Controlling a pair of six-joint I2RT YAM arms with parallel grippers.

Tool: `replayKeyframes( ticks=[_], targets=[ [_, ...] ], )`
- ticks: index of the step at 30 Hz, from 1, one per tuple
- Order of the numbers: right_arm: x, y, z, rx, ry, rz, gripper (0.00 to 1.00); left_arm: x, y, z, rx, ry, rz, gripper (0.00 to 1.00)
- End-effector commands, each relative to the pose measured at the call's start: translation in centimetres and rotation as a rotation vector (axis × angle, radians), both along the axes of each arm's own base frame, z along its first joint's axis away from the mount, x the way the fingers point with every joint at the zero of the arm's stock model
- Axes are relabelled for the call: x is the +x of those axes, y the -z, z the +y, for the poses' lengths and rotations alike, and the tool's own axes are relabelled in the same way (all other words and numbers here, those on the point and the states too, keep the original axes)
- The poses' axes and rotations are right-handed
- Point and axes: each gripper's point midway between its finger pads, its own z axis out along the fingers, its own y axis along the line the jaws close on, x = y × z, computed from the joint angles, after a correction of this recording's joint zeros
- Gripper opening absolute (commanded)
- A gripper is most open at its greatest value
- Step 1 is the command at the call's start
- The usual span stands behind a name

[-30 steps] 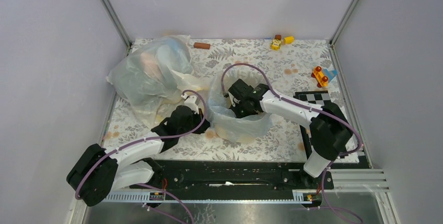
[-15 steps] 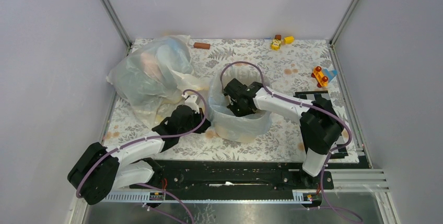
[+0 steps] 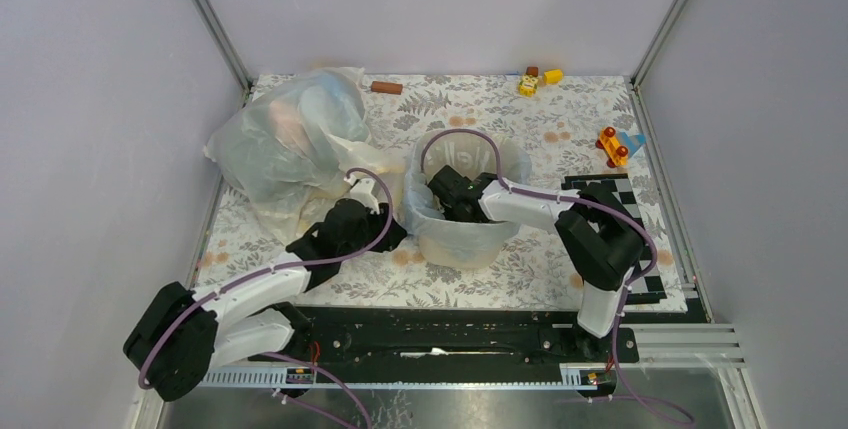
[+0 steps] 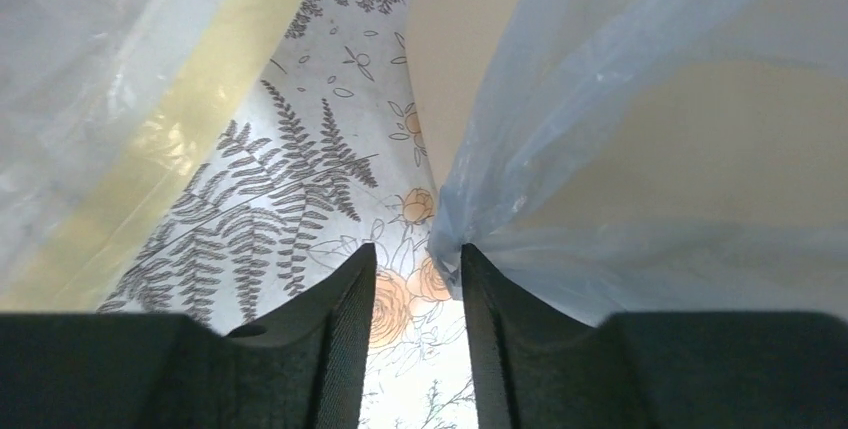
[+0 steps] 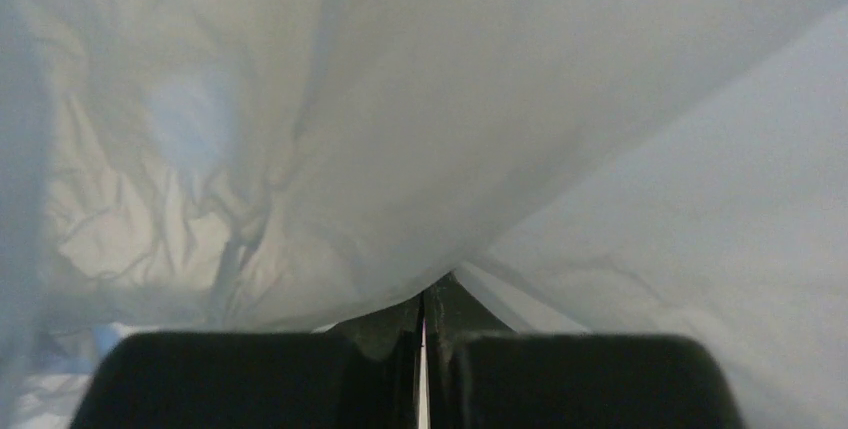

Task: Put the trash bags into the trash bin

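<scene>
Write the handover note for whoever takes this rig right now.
Left end effector: open, holding nothing, beside the cream-beige square plastic bin.
Right end effector: shut on the thin translucent pale blue plastic bag, down inside the bin.
Done: the bag lines the bin, its edge draped over the rim.
Left: release, withdraw, and probably tidy the overhang.

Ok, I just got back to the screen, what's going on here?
The right gripper is down inside the trash bin, its fingers shut on the pale blue trash bag that is draped over the rim. The left gripper sits beside the bin's outer wall, fingers apart, holding nothing.
</scene>
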Motion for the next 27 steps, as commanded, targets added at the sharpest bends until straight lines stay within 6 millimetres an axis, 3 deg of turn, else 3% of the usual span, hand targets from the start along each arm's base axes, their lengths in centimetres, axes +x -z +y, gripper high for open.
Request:
replayKeyframes(
  ticks=[1, 5, 11, 16, 21, 25, 27],
  targets=[
    [-2.2, 2.8, -1.7, -0.055, -0.001, 0.080, 0.00, 1.2, -3.3, 0.7, -0.007, -0.062, -0.073, 0.43],
    [-1.8, 1.9, -1.4, -0.026, -0.005, 0.042, 0.00, 0.9, -4.7, 1.3, -0.013, -0.084, -0.081, 0.51],
    [-0.5, -1.5, -0.4, 0.031, 0.000, -0.030, 0.00, 0.7, -7.7, 2.7, 0.002, -0.138, -0.095, 0.55],
    [-0.3, -2.4, -0.4, 0.033, -0.003, -0.041, 0.00, 0.2, -13.3, 3.5, -0.052, -0.159, -0.158, 0.62],
    [-0.2, -2.6, -0.3, 0.042, -0.002, -0.045, 0.00, 0.5, -19.6, 2.7, -0.126, -0.125, -0.249, 0.75],
    [-0.1, -3.0, -0.1, 0.051, -0.001, -0.052, 0.00, 1.9, -23.5, 1.1, -0.141, -0.087, -0.301, 0.76],
    [0.0, -3.1, 0.0, 0.052, -0.003, -0.055, 0.00, 2.5, -24.3, -0.2, -0.156, -0.053, -0.303, 0.71]
  ],
)
